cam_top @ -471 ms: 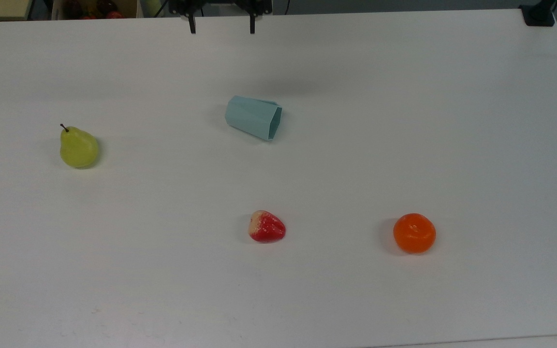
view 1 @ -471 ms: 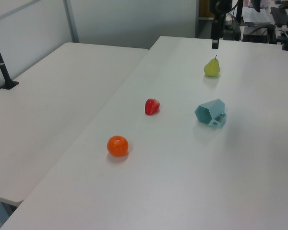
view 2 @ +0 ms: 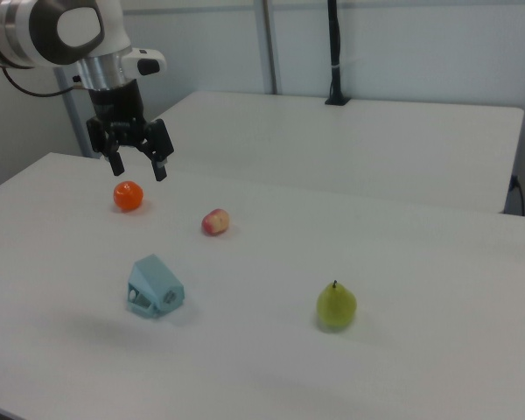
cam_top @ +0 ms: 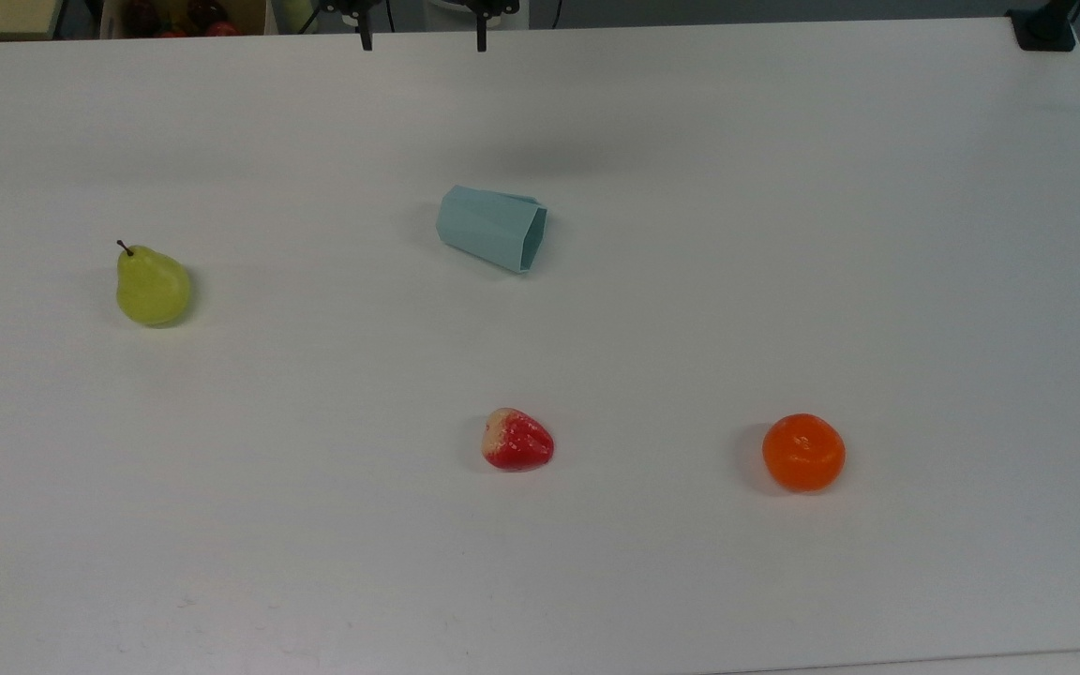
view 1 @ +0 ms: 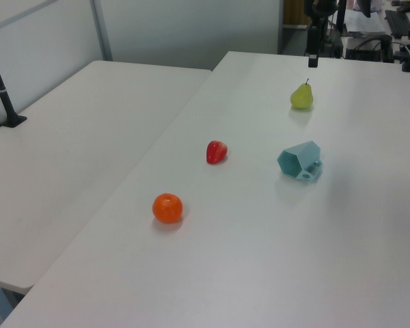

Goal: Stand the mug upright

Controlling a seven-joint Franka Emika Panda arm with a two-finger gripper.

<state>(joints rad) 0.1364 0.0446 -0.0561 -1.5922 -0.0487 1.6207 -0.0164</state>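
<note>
Scene with one arm above a white table (cam_top: 784, 234). The mug (cam_top: 491, 227) lies on its side near the table's middle, its wide hexagonal mouth turned toward the top view's right and its narrower base toward the top view's left. In the left view the open mouth (view 1: 291, 162) faces the camera's left, and a small nub handle (view 1: 316, 165) projects beside the body; the interior is in shadow and hard to read. The gripper (view 2: 139, 165) hangs in the air, well apart from the mug, fingers spread wide and holding nothing. In the top view only the two fingertips (cam_top: 367, 39) show at the upper edge, the rest being cut off; in the left view the fingers (view 1: 313, 60) appear as one dark bar near the top. A pear (cam_top: 152, 287), a strawberry (cam_top: 517, 440) and an orange (cam_top: 803, 452) rest on the table, each well apart from the mug.
</note>
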